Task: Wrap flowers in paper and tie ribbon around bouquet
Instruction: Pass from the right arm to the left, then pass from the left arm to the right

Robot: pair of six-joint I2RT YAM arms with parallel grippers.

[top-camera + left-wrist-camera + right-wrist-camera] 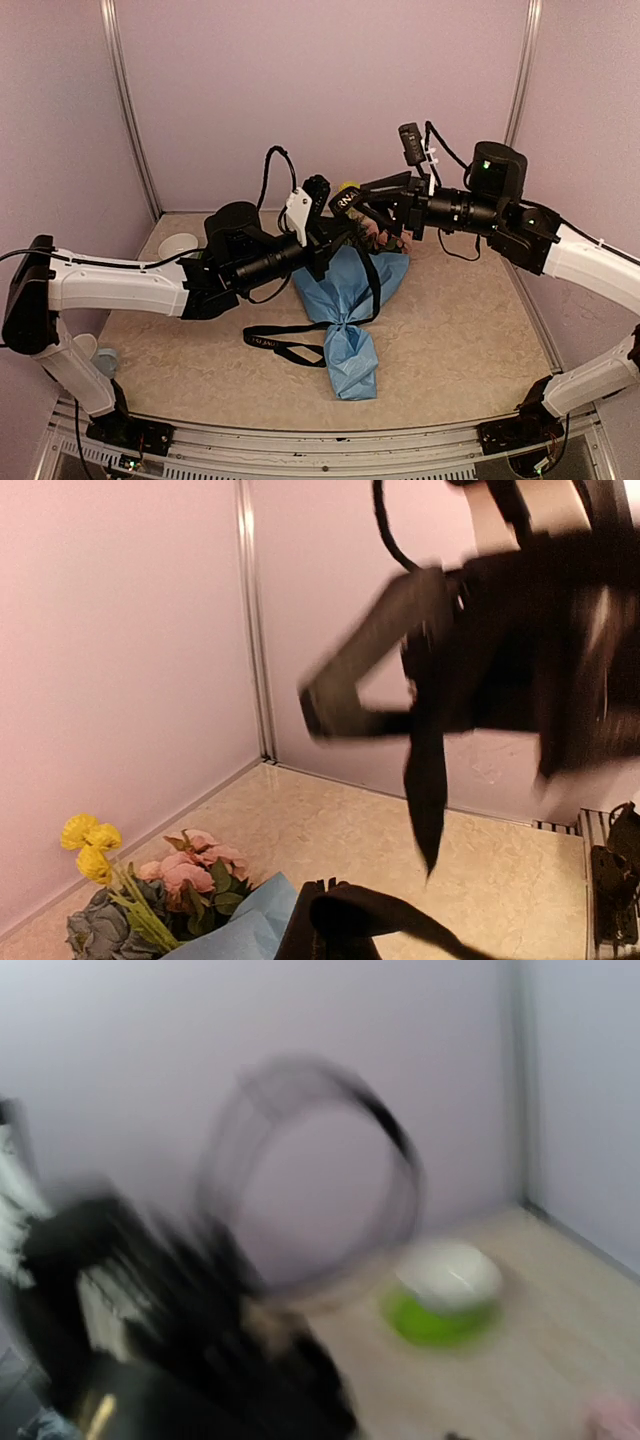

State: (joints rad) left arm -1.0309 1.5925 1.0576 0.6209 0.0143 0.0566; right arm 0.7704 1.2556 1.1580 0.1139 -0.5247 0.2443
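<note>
From above, the bouquet (350,290) lies mid-table (470,330), blooms toward 12 o'clock. The paper (352,365) is wrapped and the ribbon (285,345) circles its neck, ends trailing toward 9 o'clock, so I judge the tying unfinished. My left hand (322,195) is clenched on a ribbon strand.

Left wrist view: my right hand (335,695) is blurred, and I cannot tell its grip.

Right wrist view: blurred, but a bowl is visible.

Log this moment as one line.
stage: tying | light-blue paper-wrapped bouquet: lying on table, black fabric ribbon around neck | left gripper: jaws shut | right gripper: blurred, unclear
</note>
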